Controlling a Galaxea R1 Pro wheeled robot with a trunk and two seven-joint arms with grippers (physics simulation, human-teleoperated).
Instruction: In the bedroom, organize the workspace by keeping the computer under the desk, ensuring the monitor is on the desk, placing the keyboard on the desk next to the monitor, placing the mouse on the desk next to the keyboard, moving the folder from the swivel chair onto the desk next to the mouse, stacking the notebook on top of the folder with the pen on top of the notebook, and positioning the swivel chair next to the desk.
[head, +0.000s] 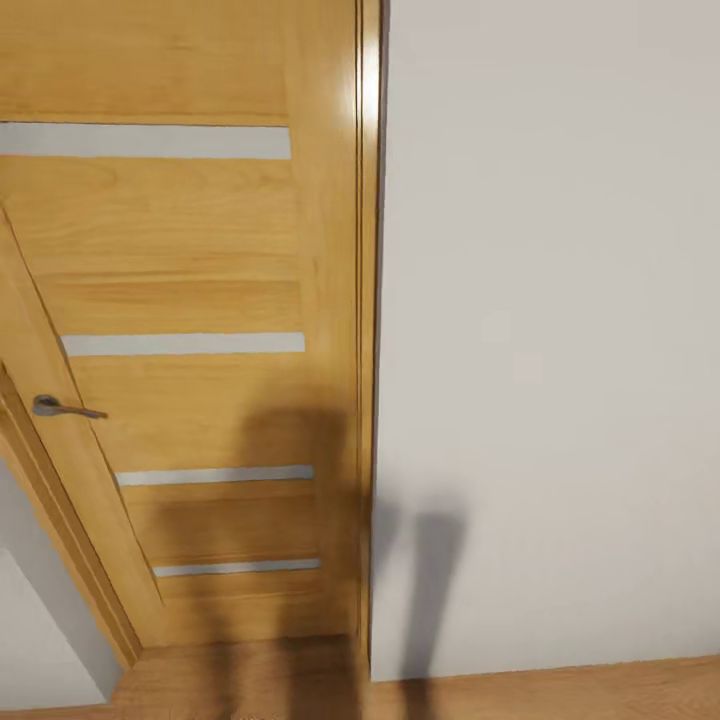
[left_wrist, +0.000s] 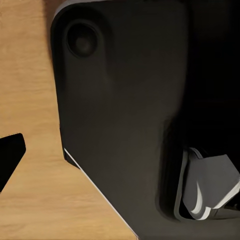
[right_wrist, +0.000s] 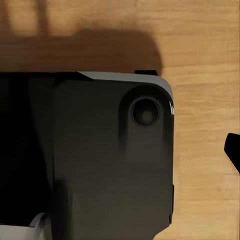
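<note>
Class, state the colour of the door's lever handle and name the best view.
The handle is metallic grey, set on the light wooden door; the head view shows it best.

Large dark charcoal base shell (left_wrist: 120, 115) with rounded corners and a smooth matte face, seen in the left wrist view. Round recessed dimple (left_wrist: 82, 40) near one corner, like a sunken cap or fastener seat. Thin pale trim line (left_wrist: 95, 187) along one slanted edge. Light grey curved part (left_wrist: 207, 182) tucked under the shell at one side, wheel-housing-like, exact nature unclear. Small black wedge-shaped tip (left_wrist: 10, 157) at the frame edge.

Same dark shell (right_wrist: 100, 160) in the right wrist view, with a matching round recess (right_wrist: 146, 112), a lighter grey bevel (right_wrist: 122, 76) along its upper edge, and a black tip (right_wrist: 233, 150) at the border.
</note>
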